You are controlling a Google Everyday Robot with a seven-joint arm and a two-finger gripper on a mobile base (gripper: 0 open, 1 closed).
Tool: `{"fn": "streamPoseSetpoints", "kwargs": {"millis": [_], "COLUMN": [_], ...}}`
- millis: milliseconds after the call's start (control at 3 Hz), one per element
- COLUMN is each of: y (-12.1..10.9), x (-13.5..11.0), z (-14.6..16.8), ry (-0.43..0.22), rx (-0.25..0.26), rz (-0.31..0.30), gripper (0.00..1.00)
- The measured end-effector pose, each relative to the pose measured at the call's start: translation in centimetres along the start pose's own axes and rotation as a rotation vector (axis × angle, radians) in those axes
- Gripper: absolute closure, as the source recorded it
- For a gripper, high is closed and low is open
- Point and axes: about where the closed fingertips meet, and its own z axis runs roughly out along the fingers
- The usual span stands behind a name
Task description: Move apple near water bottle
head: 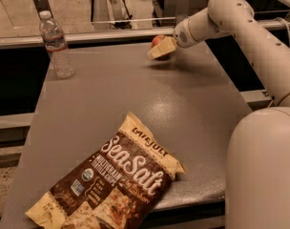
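Observation:
The apple [156,40] is red with a yellowish blush and sits at the far middle of the grey table [135,94]. My gripper [160,49] reaches in from the right and is starting to close around the apple, with its pale fingers [164,47] covering the apple's front and lower half. The apple rests on the table, with a shadow under it. The water bottle [56,44] is clear with a white cap and stands upright at the far left of the table, well to the left of the apple.
A brown and cream sea salt chip bag [114,182] lies flat at the table's near edge. A metal rail [102,32] runs along the far edge. My white arm [250,37] and base [264,171] fill the right side.

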Motion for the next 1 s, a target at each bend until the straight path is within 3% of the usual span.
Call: {"fn": "streamPoseSetpoints", "kwargs": {"millis": [667,1000], "y": [1.2,2.4], "x": [-0.1,-1.5], "z": [-0.2,-2.0], "ry": [-0.009,-0.052], "rx": [-0.067,-0.104], "rz": [-0.011,-0.075], "gripper": [0.6,0.83]}}
